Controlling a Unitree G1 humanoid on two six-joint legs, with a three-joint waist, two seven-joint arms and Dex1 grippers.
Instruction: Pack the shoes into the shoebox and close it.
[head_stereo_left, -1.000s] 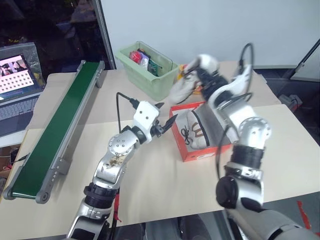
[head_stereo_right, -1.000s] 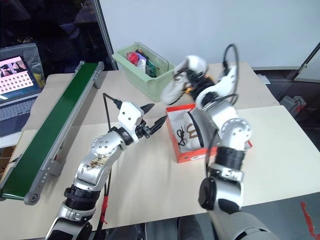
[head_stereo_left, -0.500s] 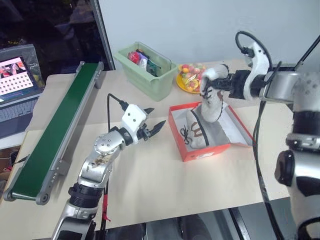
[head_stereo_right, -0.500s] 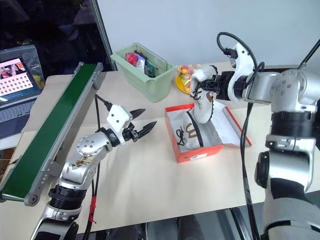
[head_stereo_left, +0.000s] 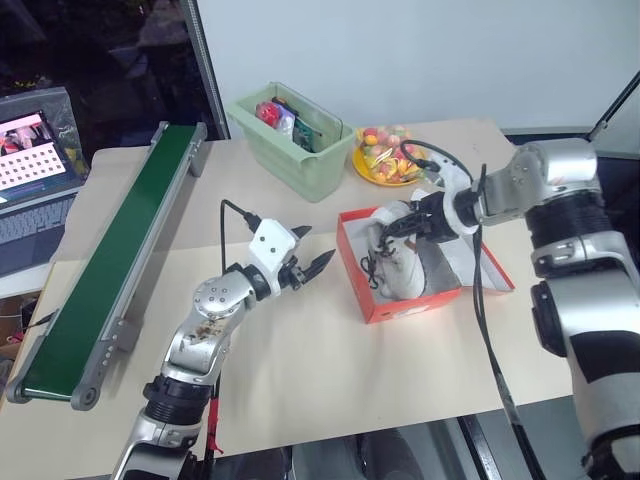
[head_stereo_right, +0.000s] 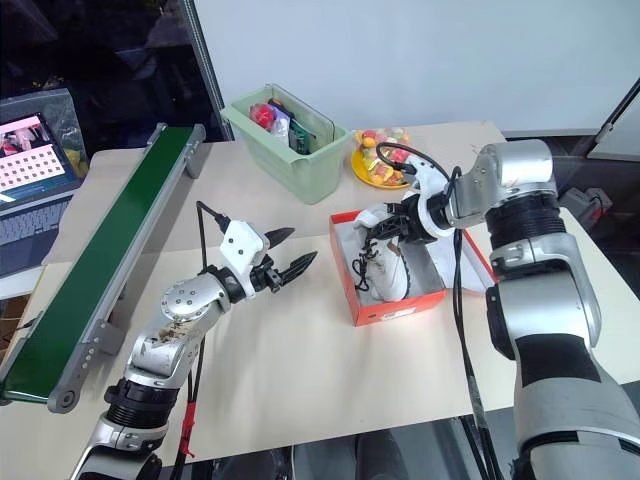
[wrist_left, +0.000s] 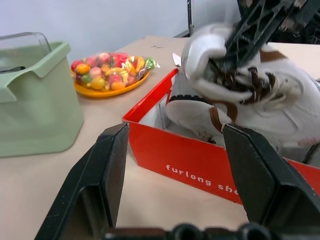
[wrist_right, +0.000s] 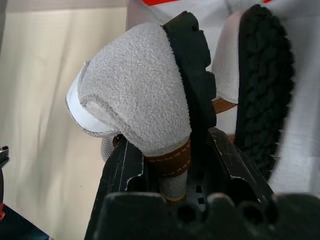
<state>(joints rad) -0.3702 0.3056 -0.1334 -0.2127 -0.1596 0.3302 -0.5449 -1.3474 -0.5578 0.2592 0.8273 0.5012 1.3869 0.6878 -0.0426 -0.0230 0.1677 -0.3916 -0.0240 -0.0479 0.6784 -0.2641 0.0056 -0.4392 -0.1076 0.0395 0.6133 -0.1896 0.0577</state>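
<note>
The red-orange shoebox (head_stereo_left: 400, 301) stands open on the table, its lid (head_stereo_left: 455, 262) folded back to the right. One white shoe (head_stereo_left: 404, 276) lies on its side inside. My right gripper (head_stereo_left: 415, 222) is shut on the heel of the second shoe (wrist_right: 140, 95) and holds it toe-down inside the box, beside the first shoe's black sole (wrist_right: 260, 75). My left gripper (head_stereo_left: 310, 268) hovers open just left of the box, pointing at its side wall (wrist_left: 200, 160), with nothing between its fingers (wrist_left: 107, 170).
A pale green bin (head_stereo_left: 300, 140) with packets stands behind the box, and an orange plate of sweets (head_stereo_left: 385, 155) sits to its right. A green conveyor belt (head_stereo_left: 120, 250) runs along the left side, with a laptop (head_stereo_left: 30, 170) beyond it.
My right arm swung down and brought the held shoe into the box. The left gripper has stayed open beside the box.
</note>
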